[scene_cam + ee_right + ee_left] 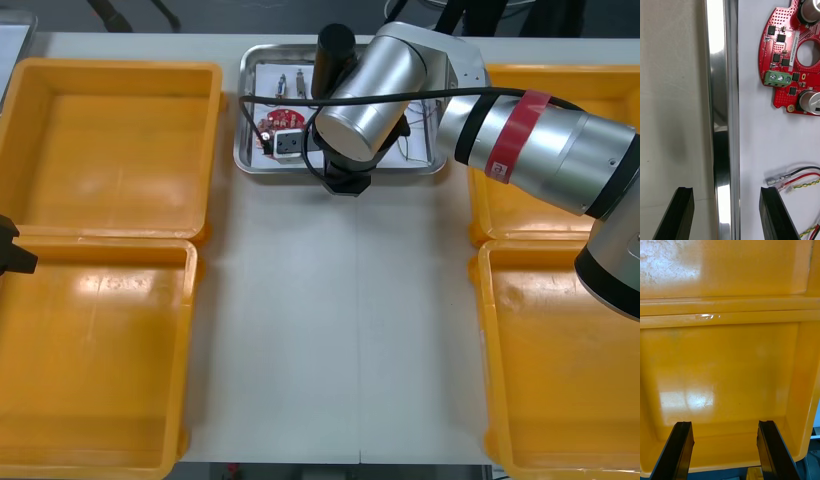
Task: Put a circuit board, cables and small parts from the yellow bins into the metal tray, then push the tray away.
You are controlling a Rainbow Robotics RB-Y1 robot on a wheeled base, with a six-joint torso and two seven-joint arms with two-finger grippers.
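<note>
Metal tray point(720, 112) rim within right gripper point(726, 192); contact unclear.

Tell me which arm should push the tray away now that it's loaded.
Right, most likely. The right gripper stands open astride the near rim of the metal tray, one finger outside, one inside near the cables. The left gripper hangs open over a yellow bin, well apart from the tray.

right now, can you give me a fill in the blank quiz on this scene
The right hand, open, straddles the ___ of the metal tray.
The circuit board lying in the tray is coloured ___.
The left hand, open, hangs over bins coloured ___.
Missing words: rim; red; yellow.
</note>
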